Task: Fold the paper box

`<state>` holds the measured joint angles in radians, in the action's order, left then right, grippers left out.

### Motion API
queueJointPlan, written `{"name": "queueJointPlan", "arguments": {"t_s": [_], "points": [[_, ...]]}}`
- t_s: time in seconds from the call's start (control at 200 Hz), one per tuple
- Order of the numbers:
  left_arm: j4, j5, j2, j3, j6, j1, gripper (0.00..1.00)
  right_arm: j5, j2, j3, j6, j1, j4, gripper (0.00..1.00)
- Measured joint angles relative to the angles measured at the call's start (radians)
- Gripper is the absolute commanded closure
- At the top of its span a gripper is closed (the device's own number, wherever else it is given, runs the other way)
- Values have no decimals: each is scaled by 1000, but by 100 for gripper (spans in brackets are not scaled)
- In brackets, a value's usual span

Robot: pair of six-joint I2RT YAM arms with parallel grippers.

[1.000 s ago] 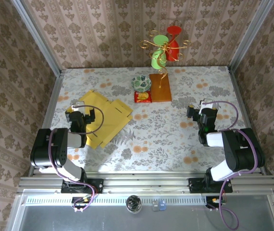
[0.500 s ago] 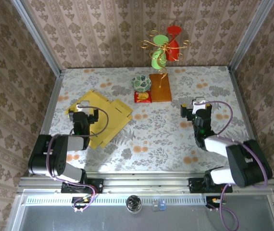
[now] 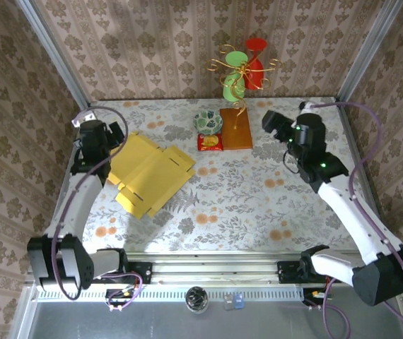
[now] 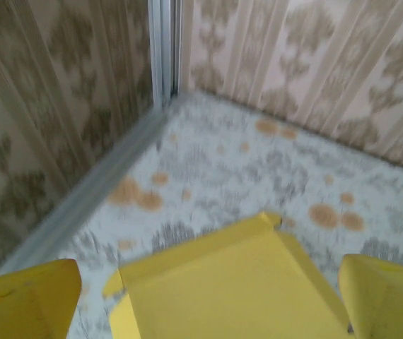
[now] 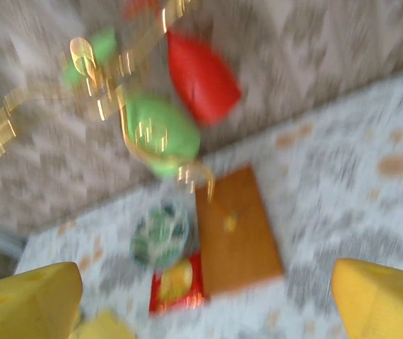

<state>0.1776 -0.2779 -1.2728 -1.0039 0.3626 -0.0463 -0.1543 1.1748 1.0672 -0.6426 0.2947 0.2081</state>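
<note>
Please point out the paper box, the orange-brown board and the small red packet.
paper box (image 3: 152, 171): top external view, middle of the flat yellow sheet.
orange-brown board (image 3: 239, 135): top external view, bare near part of its face.
small red packet (image 3: 211, 143): top external view, its middle.

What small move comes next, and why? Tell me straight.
Probably lower the left gripper onto the box's far-left corner to catch a flap. The box lies flat and unfolded, and that gripper hangs open over that corner; the right gripper is open too, off by the board.
</note>
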Motion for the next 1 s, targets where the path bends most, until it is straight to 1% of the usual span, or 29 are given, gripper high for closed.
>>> {"name": "queueJointPlan", "arguments": {"t_s": [0.02,0.065,0.12,0.185,0.215,0.305,0.44,0.565,0.66,0.83,1.0], "points": [[50,18,-36,-31,14,7,20,19,23,0,-26,13,20,29],[145,64,-117,-97,35,18,25,62,72,-2,-80,40,56,30],[248,122,-214,-160,56,43,30,111,127,-14,-144,74,68,31],[333,176,-303,-196,72,77,35,162,179,-39,-219,119,68,32],[369,203,-339,-203,79,93,40,181,200,-48,-250,140,63,32],[441,258,-410,-204,87,123,48,237,270,-52,-325,204,34,32],[481,321,-469,-203,88,124,53,318,391,-39,-414,275,-41,33],[479,360,-503,-194,86,103,53,385,486,-40,-489,306,-131,33],[473,360,-522,-165,81,60,53,418,533,-40,-525,308,-185,32],[465,338,-521,-102,79,-44,57,430,548,-40,-547,304,-236,32],[446,313,-496,-71,80,-110,59,433,568,-40,-555,282,-277,32]]}}
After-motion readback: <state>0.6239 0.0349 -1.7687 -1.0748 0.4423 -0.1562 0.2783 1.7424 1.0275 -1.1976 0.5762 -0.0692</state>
